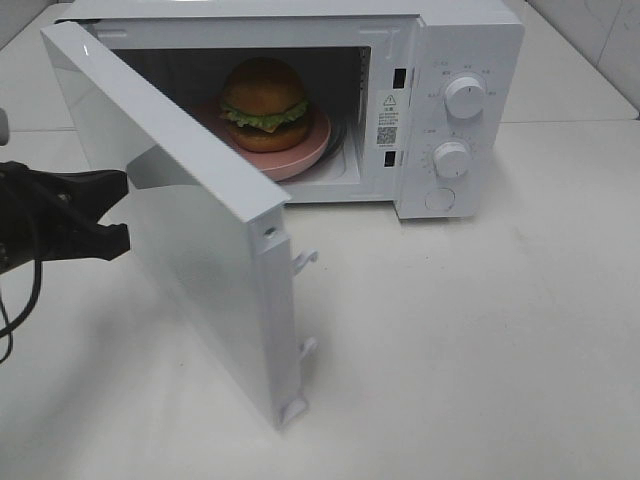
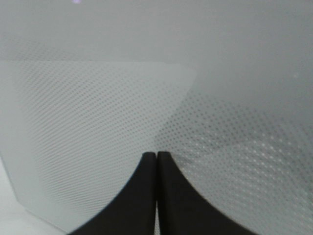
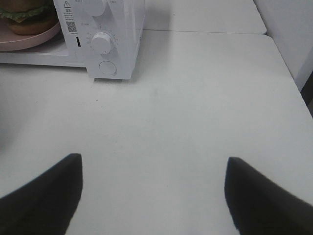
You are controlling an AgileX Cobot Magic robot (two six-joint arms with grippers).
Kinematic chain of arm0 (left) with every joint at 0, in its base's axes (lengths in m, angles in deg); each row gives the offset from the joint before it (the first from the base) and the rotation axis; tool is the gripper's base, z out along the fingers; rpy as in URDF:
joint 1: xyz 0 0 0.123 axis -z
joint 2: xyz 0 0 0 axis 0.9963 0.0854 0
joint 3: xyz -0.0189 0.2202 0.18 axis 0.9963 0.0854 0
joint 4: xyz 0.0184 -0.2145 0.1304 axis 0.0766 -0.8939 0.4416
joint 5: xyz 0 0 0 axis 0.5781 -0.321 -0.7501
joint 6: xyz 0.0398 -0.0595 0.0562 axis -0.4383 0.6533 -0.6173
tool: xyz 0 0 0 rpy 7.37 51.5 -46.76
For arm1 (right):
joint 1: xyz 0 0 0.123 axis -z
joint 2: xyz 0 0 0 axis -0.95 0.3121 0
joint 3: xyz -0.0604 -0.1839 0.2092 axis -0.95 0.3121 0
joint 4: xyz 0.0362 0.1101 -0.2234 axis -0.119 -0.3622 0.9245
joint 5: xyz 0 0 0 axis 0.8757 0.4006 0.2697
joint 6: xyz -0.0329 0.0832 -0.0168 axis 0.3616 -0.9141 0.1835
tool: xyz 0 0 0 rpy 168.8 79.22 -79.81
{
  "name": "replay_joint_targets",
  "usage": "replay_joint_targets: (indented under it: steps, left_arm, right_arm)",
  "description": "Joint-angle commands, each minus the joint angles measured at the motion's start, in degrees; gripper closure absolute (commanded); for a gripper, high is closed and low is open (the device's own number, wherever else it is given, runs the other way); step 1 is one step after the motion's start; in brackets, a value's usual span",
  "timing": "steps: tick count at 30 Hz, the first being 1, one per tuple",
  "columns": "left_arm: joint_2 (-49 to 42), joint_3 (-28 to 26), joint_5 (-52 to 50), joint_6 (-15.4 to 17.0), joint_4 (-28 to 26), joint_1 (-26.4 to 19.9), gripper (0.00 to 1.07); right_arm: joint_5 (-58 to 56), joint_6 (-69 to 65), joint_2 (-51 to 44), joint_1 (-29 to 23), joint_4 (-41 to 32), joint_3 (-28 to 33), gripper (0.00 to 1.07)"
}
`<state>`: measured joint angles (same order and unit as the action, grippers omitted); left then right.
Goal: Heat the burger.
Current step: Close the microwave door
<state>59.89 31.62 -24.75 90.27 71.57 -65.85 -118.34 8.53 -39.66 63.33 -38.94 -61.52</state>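
The white bench (image 1: 480, 350) carries a white microwave (image 1: 470, 60) with its door (image 1: 190, 230) swung wide open towards the camera, so the cavity is in plain sight. Inside sits a round pink plate (image 1: 300, 155), and on it the burger (image 1: 264, 103), upright and whole, well within the cavity. Loading therefore looks done: the food is where it has to be

What is left, judging from this, is to shut the door and then set the heating going. The left pincer (image 2: 156, 155) is closed tight with nothing between its fingers, and its wrist view is filled by the dotted window panel of the door; from the high view it sits just beside the door's outer face, which suits a push to close it, though whether it touches the panel I cannot tell. The right pincer (image 3: 154, 164) is spread wide and empty over bare bench, well apart from the microwave's front

The upper knob (image 1: 465, 97) and the lower knob (image 1: 452, 158) on the control panel have no pincer near them, so I judge the heating not yet started; their settings are too small to read
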Motion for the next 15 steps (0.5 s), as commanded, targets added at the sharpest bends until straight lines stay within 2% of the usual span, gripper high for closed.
replay_joint_targets:
  steps: [1, 2, 4, 5, 10, 15]
  left_arm:
    - [1.0, -1.4, -1.8, -0.5, -1.1, 1.8, 1.07]
    - [2.1, -2.2, -1.8, -1.1, -3.0, 3.7, 1.07]
    - [2.5, -2.6, -1.8, -1.8, -3.7, 4.3, 1.07]
    - [3.4, -3.5, -1.7, -3.3, -5.7, 6.0, 1.07]
    - [5.7, -6.2, -1.5, -5.2, -11.1, 9.1, 1.07]
    - [7.7, -9.0, -1.5, -5.2, -12.5, 10.6, 1.07]
  right_arm:
    - [0.4, -0.4, -1.5, 0.3, 0.1, 0.1, 0.31]
    - [0.4, -0.4, -1.5, 0.3, 0.1, 0.1, 0.31]
    - [0.4, -0.4, -1.5, 0.3, 0.1, 0.1, 0.31]
    - [0.4, -0.4, -1.5, 0.3, 0.1, 0.1, 0.31]
    - [0.4, -0.4, -1.5, 0.3, 0.1, 0.1, 0.31]
    - [0.4, -0.4, -1.5, 0.3, 0.1, 0.1, 0.31]
